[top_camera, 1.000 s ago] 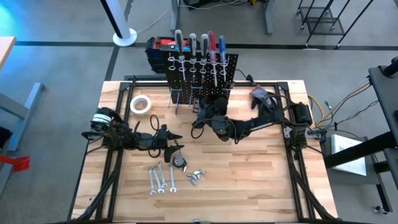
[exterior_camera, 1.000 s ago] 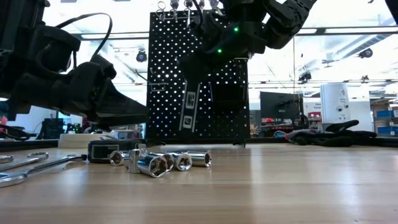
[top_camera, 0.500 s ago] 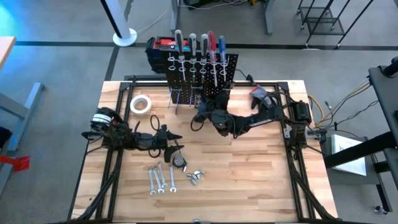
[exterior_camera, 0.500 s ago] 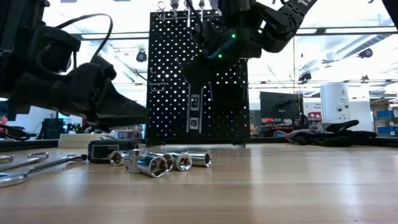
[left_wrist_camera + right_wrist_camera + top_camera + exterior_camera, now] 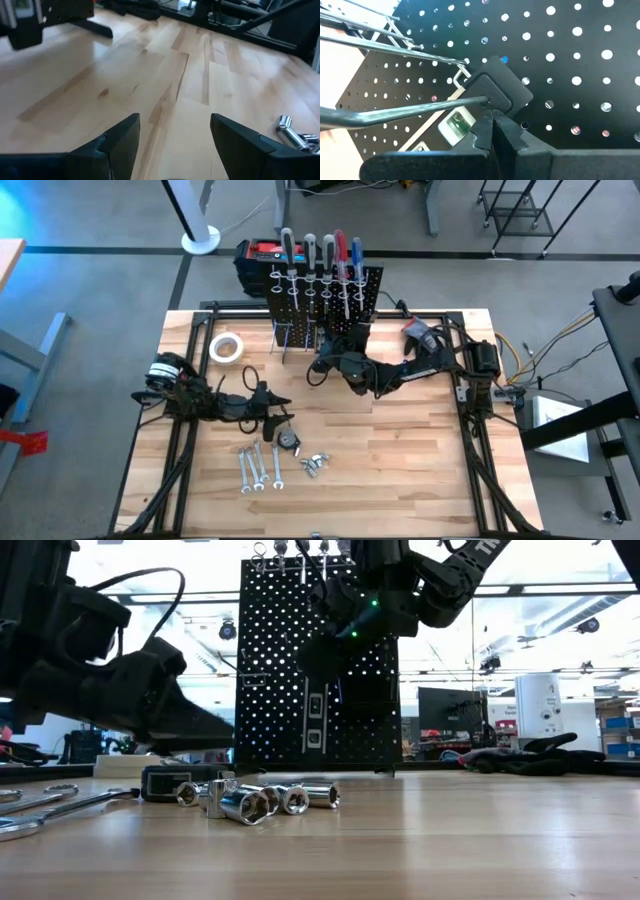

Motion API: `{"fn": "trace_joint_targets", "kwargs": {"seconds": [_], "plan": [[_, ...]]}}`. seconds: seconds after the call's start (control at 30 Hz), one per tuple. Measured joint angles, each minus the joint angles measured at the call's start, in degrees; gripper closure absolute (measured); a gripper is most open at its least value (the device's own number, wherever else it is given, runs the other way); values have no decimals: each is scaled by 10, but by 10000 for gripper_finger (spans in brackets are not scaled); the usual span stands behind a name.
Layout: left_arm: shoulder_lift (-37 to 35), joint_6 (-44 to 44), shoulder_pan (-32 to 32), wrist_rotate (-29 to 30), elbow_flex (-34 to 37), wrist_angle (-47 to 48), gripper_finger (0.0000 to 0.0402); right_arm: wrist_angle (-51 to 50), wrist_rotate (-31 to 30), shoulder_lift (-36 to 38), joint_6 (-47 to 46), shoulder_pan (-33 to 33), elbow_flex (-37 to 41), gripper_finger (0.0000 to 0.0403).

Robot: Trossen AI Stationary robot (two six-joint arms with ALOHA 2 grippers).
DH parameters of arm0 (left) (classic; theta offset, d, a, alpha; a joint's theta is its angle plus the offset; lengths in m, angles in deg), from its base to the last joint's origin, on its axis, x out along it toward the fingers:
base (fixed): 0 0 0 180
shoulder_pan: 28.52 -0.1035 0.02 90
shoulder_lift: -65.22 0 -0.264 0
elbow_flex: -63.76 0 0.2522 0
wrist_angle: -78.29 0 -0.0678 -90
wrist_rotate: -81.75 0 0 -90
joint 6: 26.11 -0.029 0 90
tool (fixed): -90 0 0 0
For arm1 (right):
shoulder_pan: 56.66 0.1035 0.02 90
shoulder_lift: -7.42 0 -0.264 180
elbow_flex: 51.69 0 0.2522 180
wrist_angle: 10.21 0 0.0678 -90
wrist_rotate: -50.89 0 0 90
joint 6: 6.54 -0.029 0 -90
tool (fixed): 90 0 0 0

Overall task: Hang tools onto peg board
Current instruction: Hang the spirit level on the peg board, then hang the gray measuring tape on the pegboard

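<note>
Two arms were recorded over the worktop (image 5: 400,470) in the high view. The peg board (image 5: 325,305) stood upright at the middle of the far edge, with five screwdrivers (image 5: 320,260) seated in its top row. The right gripper (image 5: 330,355) was up against the lower face of the board. The left gripper (image 5: 280,408) lay low over the left half of the worktop, with a tape measure (image 5: 289,440) just beside it. Four wrenches (image 5: 258,467) and a cluster of sockets (image 5: 312,465) lay nearer the front edge. A white tape roll (image 5: 227,347) sat near the far left corner.

In the low view, the right gripper (image 5: 322,660) was pressed to the board face, a small level (image 5: 314,720) hanging below it. The sockets (image 5: 262,799) lay in a row on the wood.

In the left wrist view, the left gripper's fingers (image 5: 122,145) stood apart over bare wood, holding nothing.

In the right wrist view, the right gripper (image 5: 492,125) had its fingers pressed together on the black end of the level (image 5: 495,90), which sat against a wire hook (image 5: 405,107) on the board.
</note>
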Motion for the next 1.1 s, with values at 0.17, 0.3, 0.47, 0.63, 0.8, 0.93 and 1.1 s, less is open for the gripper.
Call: {"fn": "trace_joint_targets", "kwargs": {"seconds": [0.17, 0.3, 0.47, 0.63, 0.8, 0.93, 1.1], "plan": [[-3, 36, 0, 0, 17, -1, 170, 1, -11, 20, 14, 35, 6, 403], [-4, 40, 0, 0, 23, -1, 170, 1, -11, 47, 20, 67, 15, 403], [-13, 43, 5, -6, 26, -2, 170, 0, -10, 104, -20, 113, 63, 403], [-39, 1, 18, -34, 27, -1, 170, -23, 25, 195, -112, 161, 142, 403], [-81, -52, 21, -50, 25, 36, 170, -158, 241, 289, -258, 173, 203, 403], [-118, -73, 21, -76, 25, 89, 170, -240, 314, 323, -341, 178, 222, 403], [-167, -33, 21, -113, 11, 190, 170, -270, 316, 320, -351, 197, 223, 403]]}}
